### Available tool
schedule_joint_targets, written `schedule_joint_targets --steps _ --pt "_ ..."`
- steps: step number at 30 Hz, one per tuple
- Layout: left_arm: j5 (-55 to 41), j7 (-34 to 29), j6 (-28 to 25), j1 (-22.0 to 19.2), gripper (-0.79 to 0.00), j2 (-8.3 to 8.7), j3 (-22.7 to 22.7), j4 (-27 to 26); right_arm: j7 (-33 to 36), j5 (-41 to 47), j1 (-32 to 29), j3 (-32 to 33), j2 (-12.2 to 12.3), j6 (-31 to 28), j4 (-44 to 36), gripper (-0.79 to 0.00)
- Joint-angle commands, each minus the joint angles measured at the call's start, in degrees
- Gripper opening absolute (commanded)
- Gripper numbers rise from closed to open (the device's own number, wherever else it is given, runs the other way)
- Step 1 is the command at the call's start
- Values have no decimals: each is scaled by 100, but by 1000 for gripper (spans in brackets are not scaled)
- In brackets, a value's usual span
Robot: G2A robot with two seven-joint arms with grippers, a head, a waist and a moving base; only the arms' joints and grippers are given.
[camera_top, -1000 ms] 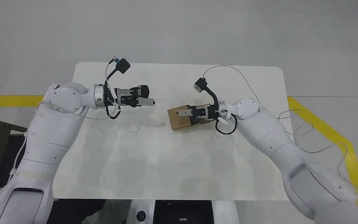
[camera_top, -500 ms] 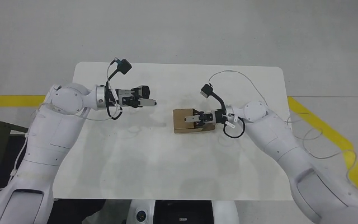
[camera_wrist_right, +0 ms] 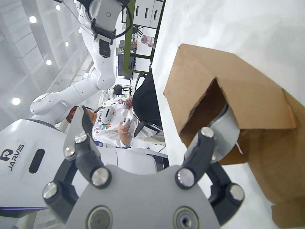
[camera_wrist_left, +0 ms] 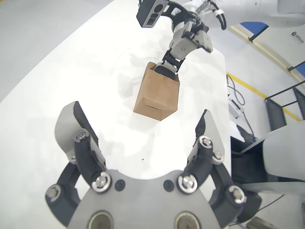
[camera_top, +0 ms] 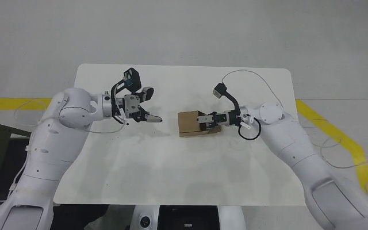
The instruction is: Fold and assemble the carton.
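A brown carton (camera_top: 190, 123) lies on its side at the middle of the white table (camera_top: 172, 172), its open end turned toward the right arm. My right gripper (camera_top: 205, 119) is open, with one finger (camera_wrist_right: 224, 122) inside the open end and the other finger (camera_wrist_right: 79, 122) outside, wide apart. From the right wrist the carton (camera_wrist_right: 238, 82) shows a loose flap over that inner finger. My left gripper (camera_top: 154, 119) hangs open, a short way left of the carton and apart from it. Seen from the left wrist, the carton (camera_wrist_left: 158, 91) lies beyond the open left gripper (camera_wrist_left: 140, 115), with the right gripper (camera_wrist_left: 166, 70) at its far end.
A thin cable (camera_top: 253, 77) loops over the table's back right. The table's front half and its left side are bare. The floor beyond the table edges carries yellow lines (camera_top: 17, 103).
My left gripper has turned in place. The right arm drew back to the right, and the carton shifted slightly right and straightened.
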Motion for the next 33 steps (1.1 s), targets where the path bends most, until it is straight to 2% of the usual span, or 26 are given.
schedule_joint_targets --steps 1,9,20,21,22,23,29,33 --pt "601 478 -154 105 0 -15 -17 -69 38 -40 -43 107 49 38 -99 0" --pt "2547 2032 -154 278 0 -1 213 -457 296 -297 -235 500 245 296 -628 0" --pt "2619 2104 -154 279 0 2 228 -457 140 -1079 -423 1041 472 190 -1150 0" --pt "2619 2104 -154 279 0 2 228 -457 154 -1124 -441 1087 491 195 -1215 -394" --pt "2619 2104 -154 279 0 2 228 -457 167 -1190 -458 1132 512 208 -1274 -570" --pt "2619 2104 -154 279 0 2 228 -457 194 -1280 -472 1172 534 221 -1332 -785" --pt "2693 2088 -26 333 0 4 234 -541 202 -1899 -544 1394 656 330 -1663 -785" --pt "3114 2104 22 382 0 30 180 -780 202 -1899 -544 1394 656 330 -1663 -785"
